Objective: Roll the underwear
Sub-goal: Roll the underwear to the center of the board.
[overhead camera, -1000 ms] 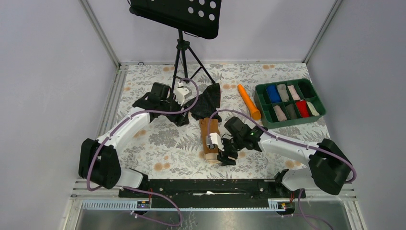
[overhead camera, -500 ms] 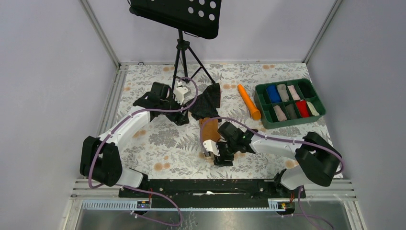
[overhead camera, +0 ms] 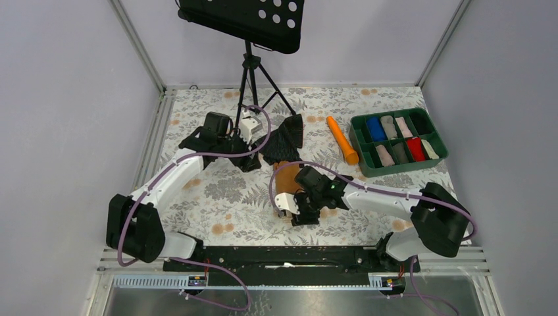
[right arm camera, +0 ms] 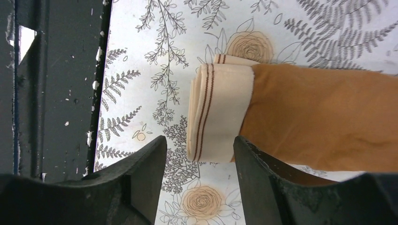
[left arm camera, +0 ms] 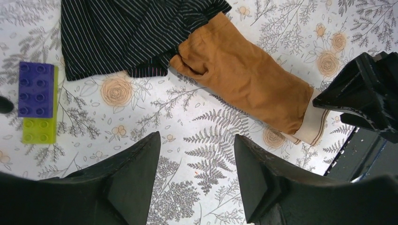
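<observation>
The underwear (overhead camera: 287, 175) is a caramel-brown strip lying on the floral table mat. In the right wrist view its brown body (right arm camera: 324, 117) runs to the right, and its pale waistband (right arm camera: 218, 110) is folded over at the near end. My right gripper (right arm camera: 198, 143) is open, and the folded waistband lies just in front of and partly between its fingertips. In the top view the right gripper (overhead camera: 300, 214) covers the underwear's near end. My left gripper (left arm camera: 197, 140) is open and empty above bare mat, left of the underwear (left arm camera: 244, 75). In the top view the left gripper (overhead camera: 251, 160) is near the black garment.
A black striped garment (left arm camera: 131, 33) overlaps the underwear's far end. Purple and lime bricks (left arm camera: 36, 89) lie to its left. An orange cylinder (overhead camera: 342, 148) and a green tray (overhead camera: 366, 166) of rolled garments are at the right. A tripod (overhead camera: 250, 85) stands at the back.
My right gripper has moved left and slightly forward over the underwear's waistband end, covering more of it in the top view. The left arm has barely shifted.
</observation>
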Robot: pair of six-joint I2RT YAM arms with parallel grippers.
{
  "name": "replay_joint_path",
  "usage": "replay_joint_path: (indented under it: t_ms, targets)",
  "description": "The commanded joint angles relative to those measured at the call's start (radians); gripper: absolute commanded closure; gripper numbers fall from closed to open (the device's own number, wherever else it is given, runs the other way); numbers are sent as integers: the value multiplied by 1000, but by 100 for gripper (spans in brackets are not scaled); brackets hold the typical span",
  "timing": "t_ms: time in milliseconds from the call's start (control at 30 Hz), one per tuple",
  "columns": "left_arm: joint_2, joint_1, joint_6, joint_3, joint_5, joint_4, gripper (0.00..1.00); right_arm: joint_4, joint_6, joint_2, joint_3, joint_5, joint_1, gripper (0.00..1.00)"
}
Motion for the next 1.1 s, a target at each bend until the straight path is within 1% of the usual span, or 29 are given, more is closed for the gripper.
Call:
replay_joint_path:
  t_ms: [0, 100, 300, 367, 467, 533, 600, 633, 667, 733, 833, 967, 1067]
  targets:
    - [-68, 5, 53, -46, 61, 91, 37, -94, -8, -36, 72, 11, 8, 39]
    - [-85, -1, 71, -104, 57, 134, 37, -55, -6, -15, 45, -1, 7, 39]
    - [-94, -3, 61, -111, 40, 122, 37, 56, -35, 47, -39, 16, 8, 39]
    - [-115, -3, 65, -107, 38, 117, 38, 55, -47, 81, -47, 16, 12, 41]
    - [-146, -3, 92, -99, 29, 117, 38, 48, -70, 121, -42, 63, 41, 44]
    - [-147, -3, 101, -75, 24, 106, 38, 47, -77, 140, -37, 82, 46, 50]
    - [-149, -3, 107, -43, 27, 88, 38, 17, -77, 172, -18, 100, 48, 66]
    - [-154, -3, 109, -27, 31, 79, 38, -14, -71, 189, 3, 104, 48, 77]
    - [-161, -3, 109, -15, 34, 73, 38, -49, -71, 204, 21, 99, 48, 82]
    - [-170, -3, 115, 5, 42, 58, 38, -111, -65, 219, 45, 63, 47, 86]
    - [-188, -3, 155, -1, 38, 36, 39, -214, -46, 237, 100, -54, 32, 88]
    - [-226, -2, 249, -82, -3, 19, 39, -344, -25, 317, 209, -227, -28, 90]
    - [-254, 6, 274, -130, -23, 10, 40, -428, -24, 380, 298, -336, -99, 92]
